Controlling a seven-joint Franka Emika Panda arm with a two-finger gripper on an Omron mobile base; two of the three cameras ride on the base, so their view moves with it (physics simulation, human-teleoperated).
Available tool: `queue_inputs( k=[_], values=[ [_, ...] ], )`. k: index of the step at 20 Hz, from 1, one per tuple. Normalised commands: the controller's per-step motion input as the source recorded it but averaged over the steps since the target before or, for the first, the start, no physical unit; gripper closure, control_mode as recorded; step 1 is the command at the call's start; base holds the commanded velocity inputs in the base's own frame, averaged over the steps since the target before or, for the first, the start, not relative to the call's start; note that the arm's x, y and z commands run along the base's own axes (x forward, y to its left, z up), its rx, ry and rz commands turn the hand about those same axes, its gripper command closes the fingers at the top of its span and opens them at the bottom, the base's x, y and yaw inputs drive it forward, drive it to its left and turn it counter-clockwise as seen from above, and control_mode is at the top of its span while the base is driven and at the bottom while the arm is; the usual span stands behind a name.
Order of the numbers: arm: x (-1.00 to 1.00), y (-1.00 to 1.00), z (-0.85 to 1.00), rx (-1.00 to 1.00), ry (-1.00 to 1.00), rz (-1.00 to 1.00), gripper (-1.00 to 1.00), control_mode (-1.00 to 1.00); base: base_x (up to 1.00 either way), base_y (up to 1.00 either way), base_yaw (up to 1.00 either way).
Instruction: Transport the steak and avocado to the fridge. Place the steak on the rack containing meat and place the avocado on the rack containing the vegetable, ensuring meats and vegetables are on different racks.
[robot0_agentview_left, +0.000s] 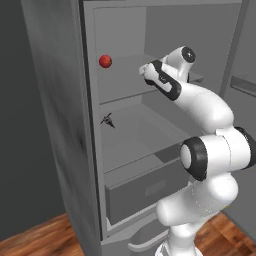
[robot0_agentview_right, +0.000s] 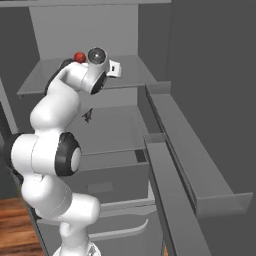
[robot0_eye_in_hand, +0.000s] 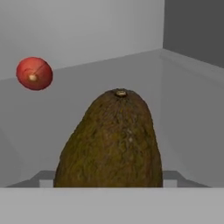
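White arm of rounded, glossy segments, dark bands ringing each joint, a round dark cap with a small pale centre at the wrist, and a boxy white hand beyond it.

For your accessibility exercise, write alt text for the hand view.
A dark olive-brown avocado fills the foreground, stem end up, inside a grey fridge. A small red round item lies on the shelf behind it to the left.
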Motion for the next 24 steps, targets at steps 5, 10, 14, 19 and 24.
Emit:
queue_inputs(
  k=[5,10,14,19,24],
  values=[
    [0.19,0.04,-0.20,0.00,0.03,0.00,-1.00,-1.00,0.00,0.00,0.00],
    [-0.16,0.00,0.00,0.00,-0.03,0.00,-1.00,-1.00,0.00,0.00,0.00],
    [-0.14,0.06,0.00,0.00,0.00,0.00,-1.00,-1.00,0.00,0.00,0.00],
    [-0.33,0.00,0.17,0.00,-0.03,0.00,-1.00,-1.00,0.00,0.00,0.00],
    [-0.76,0.10,0.09,0.01,-0.01,0.00,-1.00,-1.00,0.00,0.00,0.00]
  ],
)
